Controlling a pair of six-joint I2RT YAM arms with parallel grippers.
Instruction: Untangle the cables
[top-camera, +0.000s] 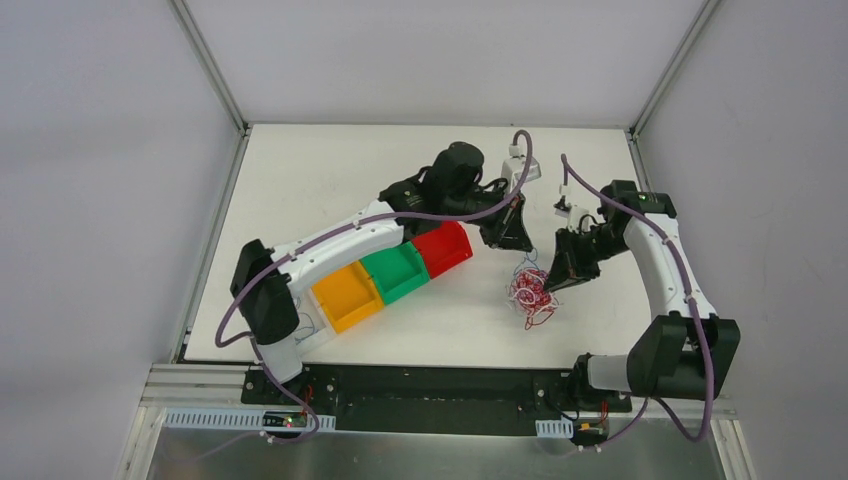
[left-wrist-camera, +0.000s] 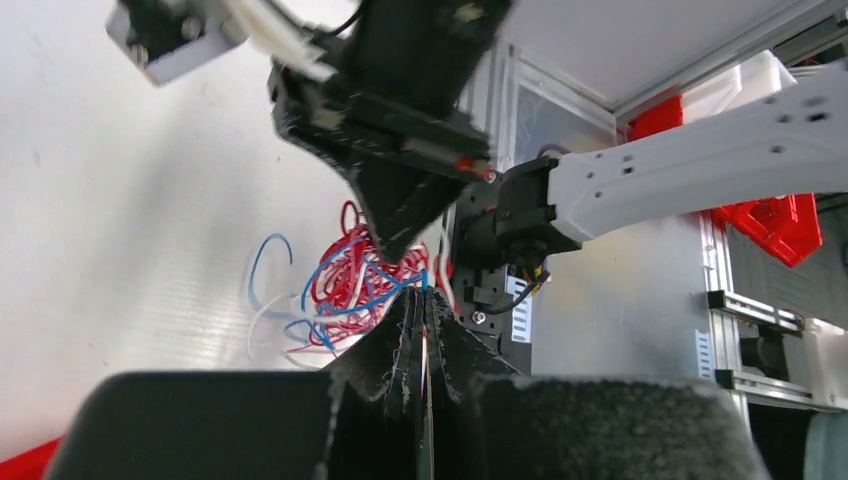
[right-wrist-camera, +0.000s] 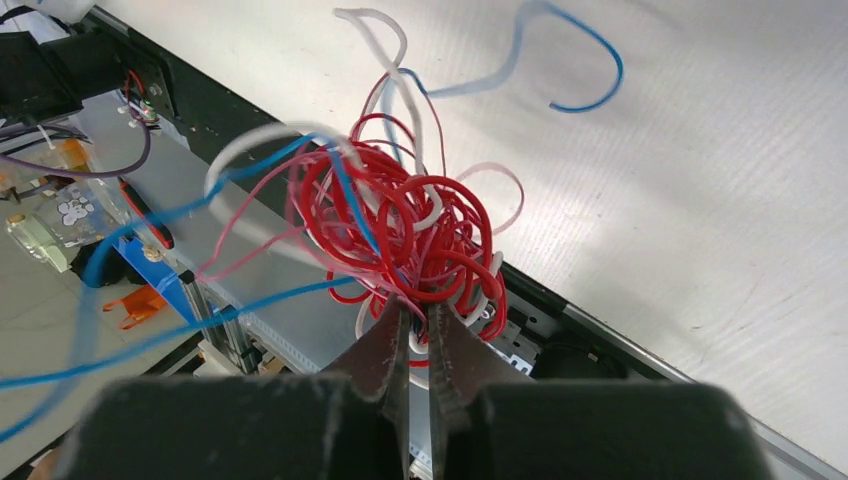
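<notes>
Right jaws fill the bottom of the right wrist view: black, rough-padded, pressed nearly together, pinching strands at the underside of the cables (right-wrist-camera: 410, 230). Left jaws are just as close in the left wrist view. Their black fuzzy pads are pressed together on a thin strand, and a blue wire runs off the tips into the cables (left-wrist-camera: 350, 285).

Cables (top-camera: 531, 293): one tangled ball, mostly bright red loops plus blue and white curls, some thin, some thick. It is right of centre, between the two jaws and just below the left one. Can't tell from above whether the ball rests on the surface or hangs just off it.

Bench (top-camera: 330, 180) is matte white, flat, faintly ribbed. Plain white walls on three sides, aluminium posts (top-camera: 212, 70) at the corners, black base plate (top-camera: 430, 385) and a metal rail along the near edge.

Four plastic bins stand in a slanted row left of centre, touching: red bin (top-camera: 443, 248), green bin (top-camera: 398, 270), orange bin (top-camera: 348, 295), white bin. They lie partly under the left arm (top-camera: 340, 240). Bare bench shows far left, far centre and in front of the ball. Right arm (top-camera: 660, 260) stands near the right edge. Purple hoses (top-camera: 528, 158) loop over both arms.
</notes>
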